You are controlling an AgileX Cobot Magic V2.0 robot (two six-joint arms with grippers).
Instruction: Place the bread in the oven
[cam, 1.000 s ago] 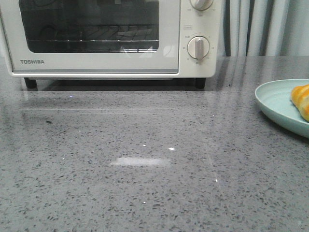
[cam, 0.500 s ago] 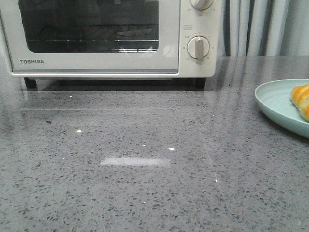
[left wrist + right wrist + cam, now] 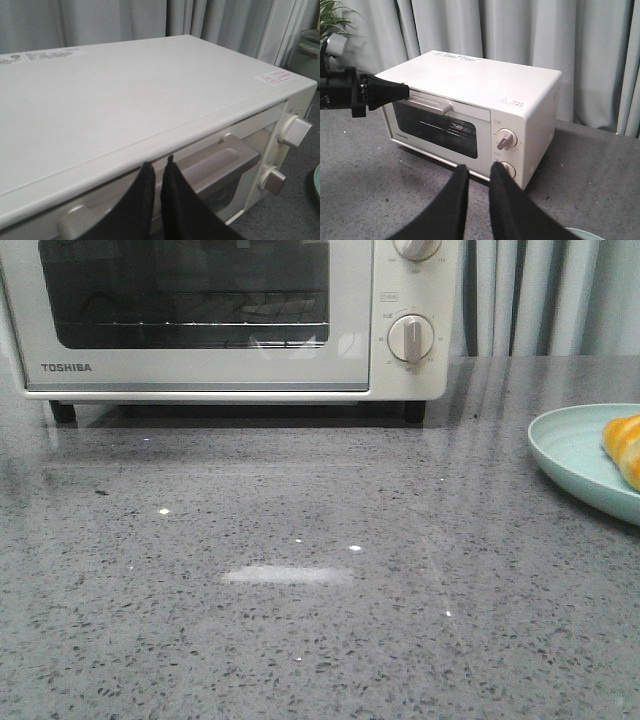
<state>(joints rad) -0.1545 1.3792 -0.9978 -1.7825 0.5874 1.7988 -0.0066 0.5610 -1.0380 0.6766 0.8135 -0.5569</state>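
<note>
The cream-white oven stands at the back left of the counter with its glass door closed. It also shows in the left wrist view and the right wrist view. The bread, golden-orange with pale stripes, lies on a pale green plate at the right edge, partly cut off. My left gripper is shut and empty, its tips at the oven's top front edge just above the door handle. It also shows in the right wrist view. My right gripper is slightly open and empty, high above the counter in front of the oven.
Two round dials sit on the oven's right side. Grey curtains hang behind the speckled grey counter. A plant stands at the far left. A pale pot stands beyond the oven.
Only the pale light reflection on the counter has shifted a little. The oven, plate and bread have not moved.
</note>
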